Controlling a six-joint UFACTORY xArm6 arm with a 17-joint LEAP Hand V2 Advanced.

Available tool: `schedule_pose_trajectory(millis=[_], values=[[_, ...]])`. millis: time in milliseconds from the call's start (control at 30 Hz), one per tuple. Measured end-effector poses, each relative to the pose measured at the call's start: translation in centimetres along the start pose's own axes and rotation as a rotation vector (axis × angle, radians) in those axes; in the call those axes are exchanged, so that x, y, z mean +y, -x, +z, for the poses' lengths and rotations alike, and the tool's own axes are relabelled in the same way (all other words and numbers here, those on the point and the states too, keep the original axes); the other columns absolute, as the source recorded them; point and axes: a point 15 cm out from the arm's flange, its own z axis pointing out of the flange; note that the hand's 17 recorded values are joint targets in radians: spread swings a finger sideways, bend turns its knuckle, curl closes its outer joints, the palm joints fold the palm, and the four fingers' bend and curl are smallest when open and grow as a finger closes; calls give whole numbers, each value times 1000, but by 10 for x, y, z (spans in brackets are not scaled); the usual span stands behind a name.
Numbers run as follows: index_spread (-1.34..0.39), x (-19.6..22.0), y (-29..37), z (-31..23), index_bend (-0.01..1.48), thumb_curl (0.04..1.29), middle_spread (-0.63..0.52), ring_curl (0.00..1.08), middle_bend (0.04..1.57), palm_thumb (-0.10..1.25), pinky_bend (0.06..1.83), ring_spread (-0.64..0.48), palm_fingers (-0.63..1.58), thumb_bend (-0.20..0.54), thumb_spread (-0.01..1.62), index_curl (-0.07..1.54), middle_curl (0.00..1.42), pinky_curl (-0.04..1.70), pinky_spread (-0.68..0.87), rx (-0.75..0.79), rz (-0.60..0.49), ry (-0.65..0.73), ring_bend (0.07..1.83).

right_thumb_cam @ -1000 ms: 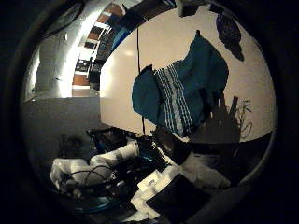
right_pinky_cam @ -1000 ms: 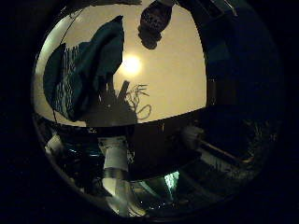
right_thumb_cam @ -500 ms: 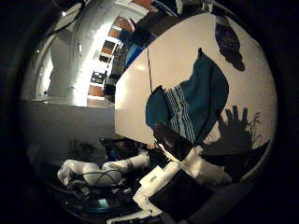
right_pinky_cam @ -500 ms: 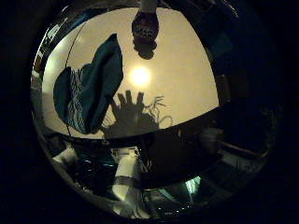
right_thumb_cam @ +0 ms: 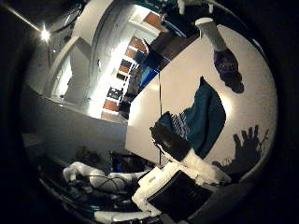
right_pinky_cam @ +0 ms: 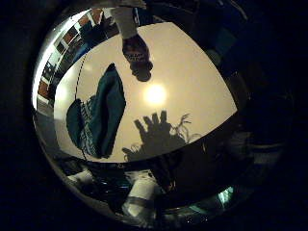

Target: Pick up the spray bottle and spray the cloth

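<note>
The spray bottle (right_pinky_cam: 134, 48), with a white top and a dark labelled body, stands on the white table (right_pinky_cam: 197, 91). A teal cloth (right_pinky_cam: 103, 115) with a striped part lies crumpled on the table a short way from the bottle. My hand (right_thumb_cam: 182, 179) hangs well above the table and touches neither thing. One black-tipped finger (right_thumb_cam: 170, 140) reaches out over the cloth's edge. The hand's shadow (right_pinky_cam: 156, 132) falls on bare table beside the cloth, with its fingers spread and straight. Nothing is held.
A bright light spot (right_pinky_cam: 155, 94) shines on the table between the bottle and the shadow. A dark seam (right_thumb_cam: 160, 107) crosses the tabletop near the cloth. Beyond the table's edge are a lit room with shelves (right_thumb_cam: 126, 70) and the white arm (right_thumb_cam: 93, 175).
The whole picture has shifted, so the camera has moved. The bottle now sits further into view and the cloth looks smaller. Bottle and cloth lie as before.
</note>
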Motion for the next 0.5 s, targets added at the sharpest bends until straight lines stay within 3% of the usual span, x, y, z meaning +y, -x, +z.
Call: schedule_pose_trajectory(millis=[300, 500], values=[[-204, -17, -17, 17, 146, 305, 83, 287, 278, 545, 797, 182, 153, -23, 1122, 276, 367, 7, 442, -82, 17, -151, 421], [-186, -25, -28, 39, 154, 309, 113, 287, 286, 538, 815, 180, 127, -22, 1114, 271, 368, 5, 425, -170, 68, -180, 444]])
